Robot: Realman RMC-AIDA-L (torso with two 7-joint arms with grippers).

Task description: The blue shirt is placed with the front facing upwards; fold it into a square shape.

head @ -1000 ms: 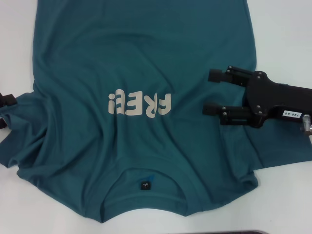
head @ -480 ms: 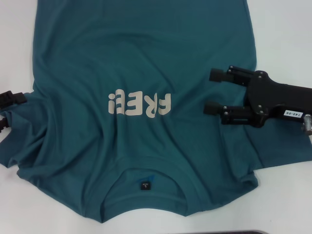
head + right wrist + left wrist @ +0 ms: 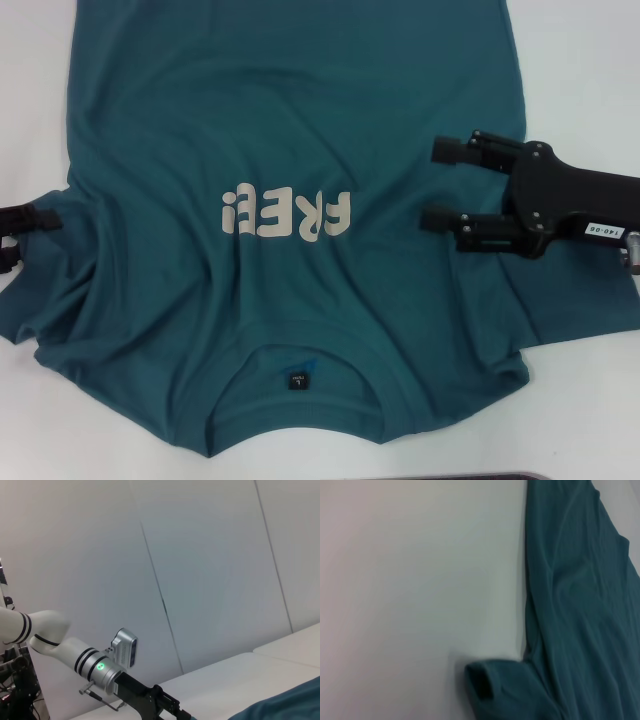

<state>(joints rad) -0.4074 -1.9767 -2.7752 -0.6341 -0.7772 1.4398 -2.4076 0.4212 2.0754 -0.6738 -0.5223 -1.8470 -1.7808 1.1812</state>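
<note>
The blue shirt (image 3: 290,120) lies spread front-up on the white table, its cream letters "FREE" (image 3: 286,213) in the middle and its collar with a black label (image 3: 299,380) nearest me. My right gripper (image 3: 438,184) hovers open over the shirt's right side, just right of the letters, holding nothing. At the left edge my left gripper (image 3: 14,236) is open, its black fingers (image 3: 26,215) straddling the edge of the rumpled left sleeve. The left wrist view shows the shirt's side (image 3: 580,605) and an open sleeve cuff (image 3: 482,685) on the table.
White table (image 3: 580,400) surrounds the shirt on both sides and in front. A dark strip (image 3: 500,476) sits at the near edge. The right wrist view shows a pale wall, my left arm (image 3: 95,662) and a corner of the shirt (image 3: 295,705).
The left gripper's fingers have shifted slightly inward and lower at the left sleeve. The right gripper has stayed in place. The shirt lies as before.
</note>
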